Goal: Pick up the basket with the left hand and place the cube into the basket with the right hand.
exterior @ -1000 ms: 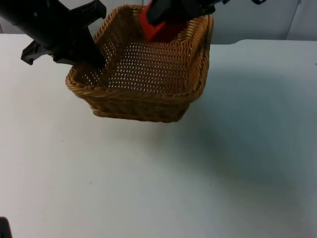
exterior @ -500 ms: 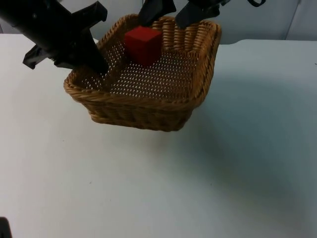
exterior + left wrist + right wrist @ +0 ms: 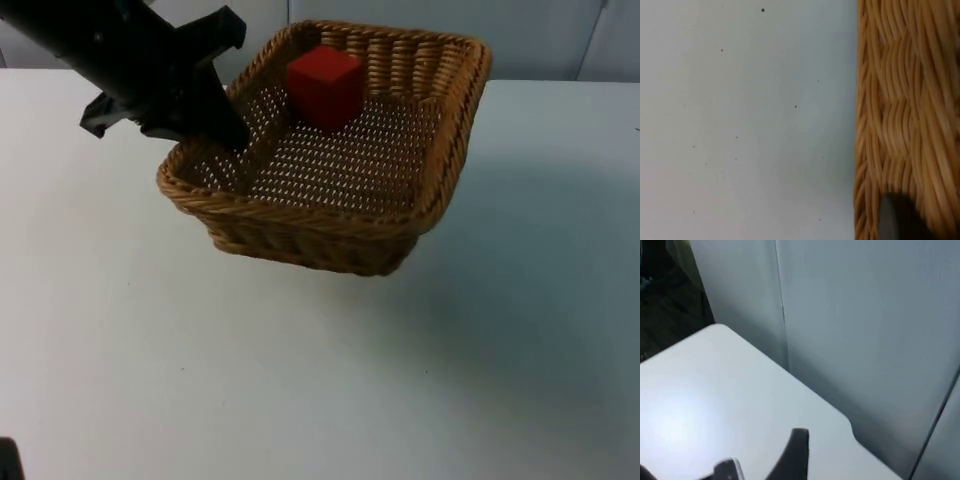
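— What are you holding, and how does it feel?

— My left gripper (image 3: 228,137) is clamped on the rim of the basket (image 3: 330,215) at its left wall, one of my fingers inside against the weave, the other outside. It is a squarish wicker basket, honey-brown, with thick twisted strands braided round the rim and an open mesh floor with pale gaps between the strands. It hangs tilted above the white tabletop (image 3: 300,380), casting a soft shadow below and to the right.

— And through the left wrist camera?

— The basket's outer wall (image 3: 905,125) runs past as close vertical bundles of smooth cane, with my dark fingertip (image 3: 892,220) pressed against it and the speckled matt tabletop (image 3: 740,125) beyond.

— Where is the cube?

— The cube (image 3: 324,86) sits inside the basket, on the mesh floor near the far wall. It is a plain red block with flat faces and crisp edges, one corner turned toward the camera.

— Your right gripper?

— My right gripper (image 3: 765,462) is away from the basket, facing the edge of the tabletop (image 3: 740,405) and the smooth grey partition wall (image 3: 865,330). Its two fingers seem spread and empty, though I see little of them.
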Controlling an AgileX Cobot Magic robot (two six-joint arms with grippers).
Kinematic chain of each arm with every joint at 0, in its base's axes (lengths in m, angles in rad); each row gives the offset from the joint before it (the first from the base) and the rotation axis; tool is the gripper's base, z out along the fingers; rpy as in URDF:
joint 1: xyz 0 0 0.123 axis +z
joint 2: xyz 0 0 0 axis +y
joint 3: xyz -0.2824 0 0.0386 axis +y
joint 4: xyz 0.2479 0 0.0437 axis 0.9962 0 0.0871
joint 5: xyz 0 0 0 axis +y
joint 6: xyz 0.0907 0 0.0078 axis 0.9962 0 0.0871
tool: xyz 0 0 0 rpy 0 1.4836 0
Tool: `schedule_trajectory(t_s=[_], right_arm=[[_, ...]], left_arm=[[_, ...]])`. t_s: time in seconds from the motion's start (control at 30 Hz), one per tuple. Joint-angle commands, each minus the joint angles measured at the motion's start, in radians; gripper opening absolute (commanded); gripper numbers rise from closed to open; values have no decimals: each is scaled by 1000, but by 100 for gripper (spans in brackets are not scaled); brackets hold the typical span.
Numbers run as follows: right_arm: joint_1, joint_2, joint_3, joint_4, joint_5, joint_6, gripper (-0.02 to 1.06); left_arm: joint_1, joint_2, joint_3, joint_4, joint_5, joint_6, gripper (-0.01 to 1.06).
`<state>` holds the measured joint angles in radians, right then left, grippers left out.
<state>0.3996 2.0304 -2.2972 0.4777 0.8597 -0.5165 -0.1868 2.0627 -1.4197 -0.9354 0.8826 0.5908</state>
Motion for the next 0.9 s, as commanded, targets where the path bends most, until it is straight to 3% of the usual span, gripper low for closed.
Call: schedule_trajectory(t_s=[0.0,0.2,0.33,0.43,0.47,0.6,0.63,0.7,0.87], right_arm=[[4,-11,-91,-11,76,5,84],[4,-28,-215,-11,157,47,84],[4,-42,-219,2,171,47,84],[4,-44,-219,14,207,47,84],[4,-44,-219,14,207,47,84],[4,-44,-219,20,220,47,84],[4,-44,-219,20,220,47,84],[4,-44,-219,20,220,49,84],[4,-44,-219,22,220,66,84]], left_arm=[[-25,16,1,-48,-13,5,0],[-42,92,1,-15,-74,42,0],[-42,132,1,16,-133,44,5],[-42,165,1,3,-137,67,20],[-42,165,1,3,-137,67,20],[-42,183,1,4,-131,88,61],[-42,183,1,4,-131,88,61],[-42,183,1,4,-139,90,75],[-42,183,-47,65,-128,125,76]])
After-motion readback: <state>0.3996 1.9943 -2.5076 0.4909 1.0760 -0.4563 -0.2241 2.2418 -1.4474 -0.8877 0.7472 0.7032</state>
